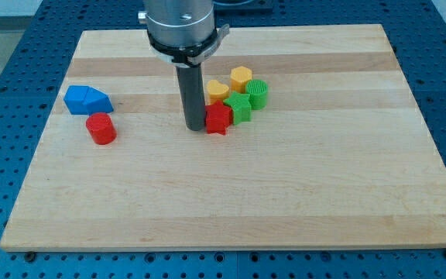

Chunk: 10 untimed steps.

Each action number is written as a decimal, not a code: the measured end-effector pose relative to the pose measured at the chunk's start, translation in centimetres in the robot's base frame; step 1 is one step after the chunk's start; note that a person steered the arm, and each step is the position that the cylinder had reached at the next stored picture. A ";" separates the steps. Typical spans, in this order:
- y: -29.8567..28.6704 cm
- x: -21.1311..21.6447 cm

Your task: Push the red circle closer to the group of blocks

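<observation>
Red circle [101, 129]; my tip [195, 127] beside red star [218, 119]

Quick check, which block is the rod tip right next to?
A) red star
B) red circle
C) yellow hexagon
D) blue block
A: my tip sits right at the view's left edge of the red star, at the group's near corner; the red circle stands far off to the view's left beside the blue block.

wooden board [285, 201], perhaps eight coloured blocks [236, 97]
</observation>
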<state>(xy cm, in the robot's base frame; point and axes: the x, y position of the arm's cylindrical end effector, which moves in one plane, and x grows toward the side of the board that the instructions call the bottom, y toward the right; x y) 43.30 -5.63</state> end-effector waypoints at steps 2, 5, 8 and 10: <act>0.4 -0.1; -5.6 9.7; -20.6 5.4; -18.2 2.6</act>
<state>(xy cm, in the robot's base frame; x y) 45.87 -23.82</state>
